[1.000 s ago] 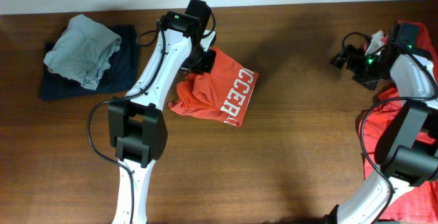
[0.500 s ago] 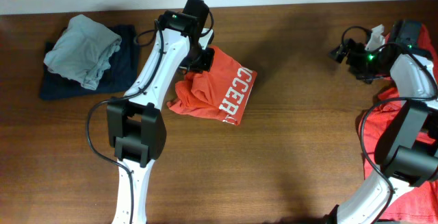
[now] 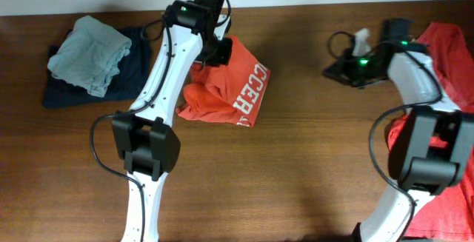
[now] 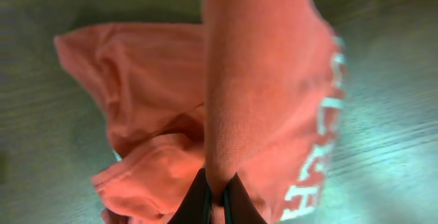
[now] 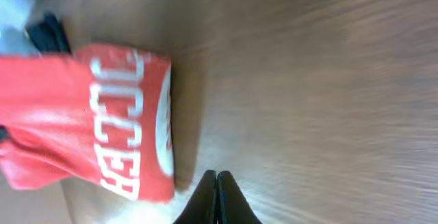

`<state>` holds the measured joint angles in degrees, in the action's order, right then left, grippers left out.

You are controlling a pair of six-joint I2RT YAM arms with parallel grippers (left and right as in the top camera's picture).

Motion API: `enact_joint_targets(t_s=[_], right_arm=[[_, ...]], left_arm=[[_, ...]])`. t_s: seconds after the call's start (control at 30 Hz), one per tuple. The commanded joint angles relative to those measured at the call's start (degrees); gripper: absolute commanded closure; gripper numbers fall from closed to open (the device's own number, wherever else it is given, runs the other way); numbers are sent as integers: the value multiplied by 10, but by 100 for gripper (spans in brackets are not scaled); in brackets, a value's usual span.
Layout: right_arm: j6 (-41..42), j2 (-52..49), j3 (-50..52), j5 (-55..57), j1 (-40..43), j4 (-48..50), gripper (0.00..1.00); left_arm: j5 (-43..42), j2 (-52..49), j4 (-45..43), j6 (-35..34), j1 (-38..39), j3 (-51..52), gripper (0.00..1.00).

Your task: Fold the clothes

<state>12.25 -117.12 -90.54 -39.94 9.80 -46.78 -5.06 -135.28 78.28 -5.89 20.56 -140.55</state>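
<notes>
**Worktop**: dark brown wood, fills the overhead frame.

**Shirt**: orange-red, with large white block letters. It lies bundled in the upper middle-left of the overhead view, and its lower part rests on the worktop. The lettered panel faces up and runs down the shirt's right side. The upper left part is drawn up to the left fingers. In the left wrist view the shirt shows one raised band of cloth running from the top of the frame down to the fingers, with creased folds to its left. In the right wrist view the shirt sits at the left of the frame, letters showing.

**Left fingers**: pinched tight on the raised band of the shirt.

**Right fingers**: pressed together with nothing between them, above bare worktop in the upper right and well apart from the shirt.

**Red clothes**: loose cloth along the right edge of the overhead frame, partly hidden by the right arm.

**Grey garment**: crumpled, upper left, lying on top of the navy garment.

**Navy garment**: flat on the worktop, upper left.
</notes>
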Motion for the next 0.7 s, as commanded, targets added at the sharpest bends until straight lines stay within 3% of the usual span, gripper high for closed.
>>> enact_joint_targets(t_s=[0.0,0.2,0.67], right_arm=[[3,16,-4,47,-12,-23,96],[-1,16,-3,49,-12,-53,96],[-63,16,19,82,-53,-51,96]], left_arm=[[28,16,16,-10,18,-62,100],[95,16,55,-19,21,-99,100],[89,15,27,-25,35,-99,99]])
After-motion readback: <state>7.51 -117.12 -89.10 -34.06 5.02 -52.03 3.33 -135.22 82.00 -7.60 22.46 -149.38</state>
